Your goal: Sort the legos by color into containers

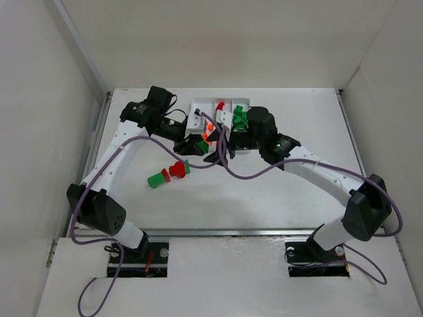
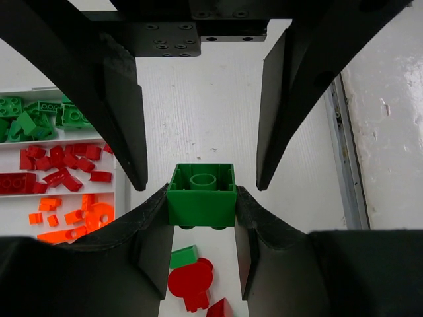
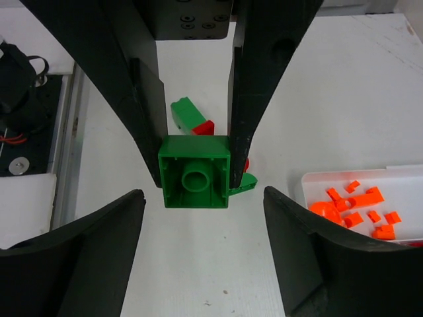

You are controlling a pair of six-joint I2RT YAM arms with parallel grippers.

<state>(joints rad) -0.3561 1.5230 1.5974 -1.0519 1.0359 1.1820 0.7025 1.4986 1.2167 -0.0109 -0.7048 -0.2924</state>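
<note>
Left wrist view tells most of it. The left hand [image 2: 201, 198] is clamped on one green brick [image 2: 201, 188], held up off the worktop [image 2: 198, 99] just beside the left, orange side of the tray [image 2: 66, 141]. The right hand [image 3: 203, 198] sits around the same brick, fingers wide with a gap on each side, touching nothing.

Looks like a handover to me, so the brick can travel to the green lane on the right. To do it well, I'd close the right hand square on the stretch of the side faces that the left fingers [image 2: 155, 211] leave bare, not on those fingers. The left should only let go once the right really has it, otherwise the brick drops back to the worktop.

Counts:
- two hands
- one brick in the air
- one tray with three lanes [image 2: 39, 196], orange left, red middle, green right
- sorted legos [image 2: 59, 165], too heaped for an honest number
- loose pieces [image 1: 173, 173] on the worktop, left of and nearer than the tray: two green and at least two red, maybe more hidden.
</note>
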